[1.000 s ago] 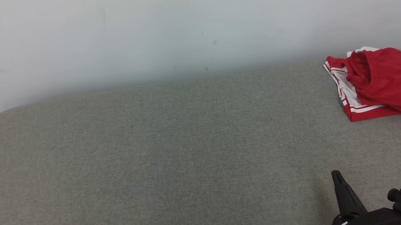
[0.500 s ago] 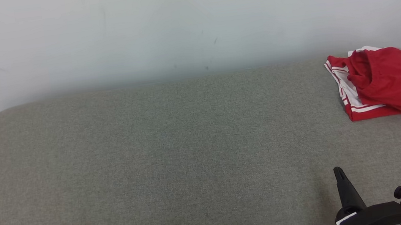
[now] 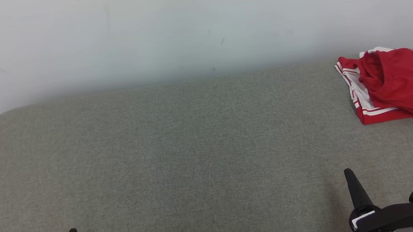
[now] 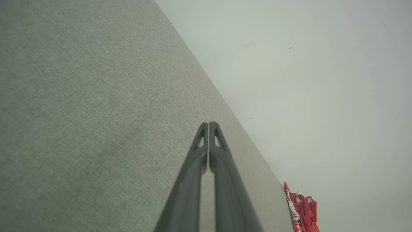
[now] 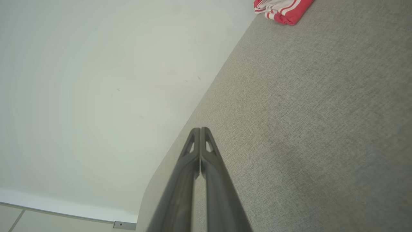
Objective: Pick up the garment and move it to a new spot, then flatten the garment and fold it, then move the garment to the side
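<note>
The grey pad [image 3: 179,154] looks as it did a second ago. The garment [image 3: 400,86] lies in its far right corner, loosely folded and unmoved, which fits either a finished job or one awaiting pickup. The right gripper [image 3: 349,172] and left gripper [image 3: 72,231] have crept slightly forward near the front edge, fingers pressed together, holding nothing
</note>
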Controlling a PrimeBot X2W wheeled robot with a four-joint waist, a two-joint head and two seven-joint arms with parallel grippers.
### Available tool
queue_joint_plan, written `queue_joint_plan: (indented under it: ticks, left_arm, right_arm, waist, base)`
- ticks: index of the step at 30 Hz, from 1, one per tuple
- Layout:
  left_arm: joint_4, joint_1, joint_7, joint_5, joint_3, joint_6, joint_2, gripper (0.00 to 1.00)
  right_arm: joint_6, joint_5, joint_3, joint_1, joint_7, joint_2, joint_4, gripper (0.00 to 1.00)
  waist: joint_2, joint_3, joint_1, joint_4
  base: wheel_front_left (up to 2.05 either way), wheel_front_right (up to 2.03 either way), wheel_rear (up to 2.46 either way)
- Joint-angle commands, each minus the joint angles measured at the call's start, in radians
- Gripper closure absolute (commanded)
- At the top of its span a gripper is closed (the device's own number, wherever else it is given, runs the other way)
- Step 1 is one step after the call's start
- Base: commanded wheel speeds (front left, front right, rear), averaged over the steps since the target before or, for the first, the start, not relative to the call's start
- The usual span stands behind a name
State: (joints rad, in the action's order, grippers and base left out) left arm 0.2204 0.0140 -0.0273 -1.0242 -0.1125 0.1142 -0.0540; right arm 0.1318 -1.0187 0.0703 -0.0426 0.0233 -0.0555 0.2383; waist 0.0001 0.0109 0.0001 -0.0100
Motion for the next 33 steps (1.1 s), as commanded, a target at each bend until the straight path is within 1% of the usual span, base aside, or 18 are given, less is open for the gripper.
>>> queue_joint_plan:
  ticks: [1,16,33]
  left_arm:
    - [-0.006,0.023,0.005,-0.031,-0.002,0.003,-0.001,1.00]
    - [0.003,0.046,0.046,-0.193,-0.002,0.009,0.000,1.00]
    - [0.012,0.067,0.083,-0.339,-0.003,0.011,0.002,1.00]
  right_arm:
    - [-0.001,-0.032,0.004,-0.018,-0.007,0.002,-0.008,1.00]
    - [-0.001,-0.192,0.016,-0.034,-0.045,0.003,-0.004,1.00]
    - [-0.001,-0.344,0.027,-0.047,-0.081,0.005,0.000,1.00]
  waist:
    - [-0.0001,0.000,-0.0001,0.000]
    - [-0.0001,-0.003,-0.0001,0.002]
    - [-0.0001,-0.007,-0.0001,0.005]
  base:
    - [0.00,0.00,0.00]
    - [0.00,0.00,0.00]
    - [0.00,0.00,0.00]
